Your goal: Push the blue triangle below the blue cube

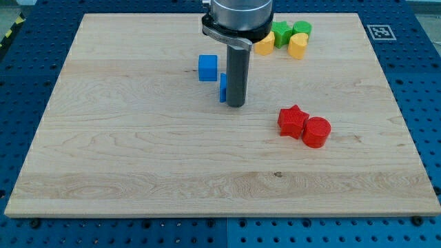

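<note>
Blue triangle (223, 87) sitting just right of and slightly below the blue cube (207, 67), mostly hidden behind my tip (236, 105), seemingly touching. No gripper here. Remaining, probably: nudging it leftward, under the cube.

Free room and obstacles on the wooden board (138, 172). My tip (236, 105) stood against the right side of the blue triangle (223, 88), with the blue cube (207, 67) just up-left of it. A red star (293, 120) and red cylinder (317, 131), touching, blocked the right centre. Green and yellow blocks (289, 38) crowded the top edge. The left side and the lower third lay open.
</note>
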Motion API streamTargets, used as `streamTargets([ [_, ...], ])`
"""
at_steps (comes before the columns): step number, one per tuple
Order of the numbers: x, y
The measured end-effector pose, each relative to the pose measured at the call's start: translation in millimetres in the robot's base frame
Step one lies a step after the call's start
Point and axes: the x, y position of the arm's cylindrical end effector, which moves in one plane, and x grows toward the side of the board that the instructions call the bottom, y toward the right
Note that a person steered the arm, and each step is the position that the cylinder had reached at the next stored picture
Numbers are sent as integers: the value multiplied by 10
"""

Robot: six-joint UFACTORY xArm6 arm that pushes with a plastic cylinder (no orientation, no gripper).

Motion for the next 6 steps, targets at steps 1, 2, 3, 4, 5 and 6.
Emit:
streamTargets([
  [1, 5, 201],
  [2, -8, 410],
  [3, -125, 424],
  [4, -172, 410],
  [5, -172, 259],
  [6, -173, 24],
])
